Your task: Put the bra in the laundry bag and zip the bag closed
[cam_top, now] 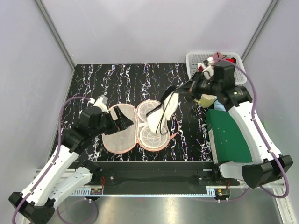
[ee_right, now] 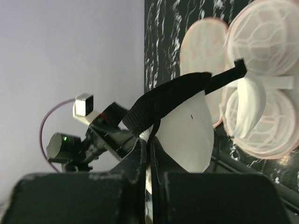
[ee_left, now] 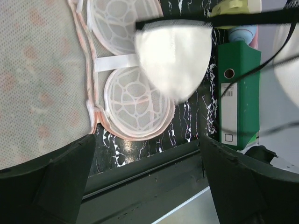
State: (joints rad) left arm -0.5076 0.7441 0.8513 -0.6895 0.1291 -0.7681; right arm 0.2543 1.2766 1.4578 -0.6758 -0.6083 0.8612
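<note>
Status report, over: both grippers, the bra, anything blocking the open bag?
Left gripper open, at laundry bag lid. Right gripper shut on bra strap; cups hang over open bag. Nothing blocking.

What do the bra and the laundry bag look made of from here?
The bra: soft padded white fabric, matte, with a black woven strap; the cup holds its dome shape while hanging. The laundry bag: fine see-through mesh, matte, with pale stiffening ribs in the round lobes, probably plastic.

Left gripper (cam_top: 125,122) left of centre, jaws wide apart, right gripper (cam_top: 172,90) upper right of centre, jaws pinched tight
</note>
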